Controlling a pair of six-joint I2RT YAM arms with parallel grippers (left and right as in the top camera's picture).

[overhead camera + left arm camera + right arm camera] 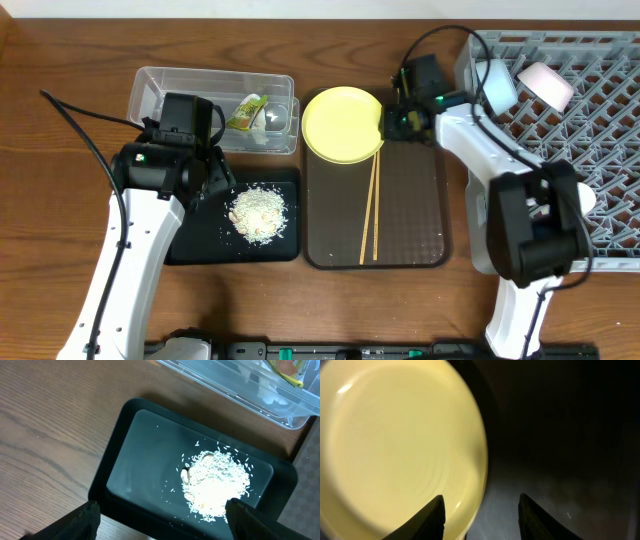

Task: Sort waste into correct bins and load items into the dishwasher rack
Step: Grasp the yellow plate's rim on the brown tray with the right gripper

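Observation:
The yellow plate (342,123) lies on the top left of the brown serving tray (410,220), with the chopsticks (370,205) below it. My right gripper (392,122) is open at the plate's right rim; in the right wrist view (480,515) its fingers straddle the plate's edge (395,445). My left gripper (215,175) is open and empty above the black tray (190,240), which holds the rice scraps (258,212), also seen in the left wrist view (215,480). The green-and-yellow wrapper (245,110) lies in the clear tub (160,85). A light blue bowl (497,85) and a pale pink bowl (545,85) sit in the grey rack (600,140).
The clear tub's corner (280,405) shows at the top right of the left wrist view, beside the black tray (145,460). The rack stands close to the right of the brown tray. My right arm's body lies over the rack's left side.

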